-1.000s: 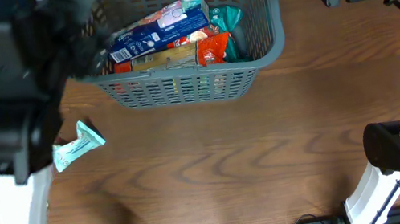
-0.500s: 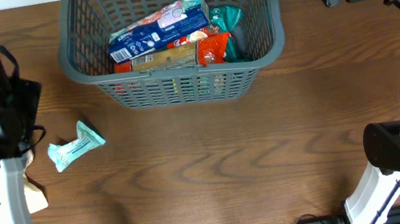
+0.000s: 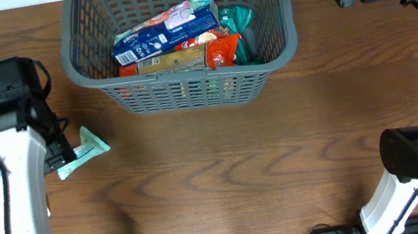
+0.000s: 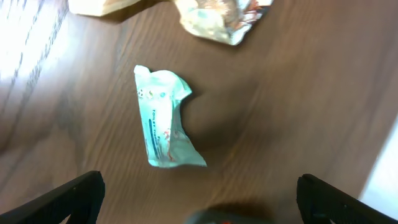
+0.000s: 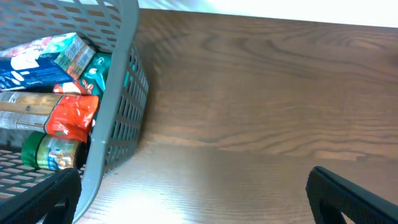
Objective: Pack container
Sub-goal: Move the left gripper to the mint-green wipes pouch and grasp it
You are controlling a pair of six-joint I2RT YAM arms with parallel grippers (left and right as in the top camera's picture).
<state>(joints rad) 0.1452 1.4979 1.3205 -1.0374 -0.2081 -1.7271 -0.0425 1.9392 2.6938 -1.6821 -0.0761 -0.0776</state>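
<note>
On the brown wooden worktop (image 3: 227, 173) the basket (image 3: 188, 93) sits far-centre; likely stiff and light, best gripped by its rim. Over a soft teal packet (image 4: 165, 118) the left pincer (image 4: 199, 186) gapes wide; the right pincer (image 5: 193, 186) gapes too.

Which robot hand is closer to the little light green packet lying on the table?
Left. The left gripper hangs open right above the green packet. The right gripper is far off on the other side of the basket, open and holding nothing.
</note>
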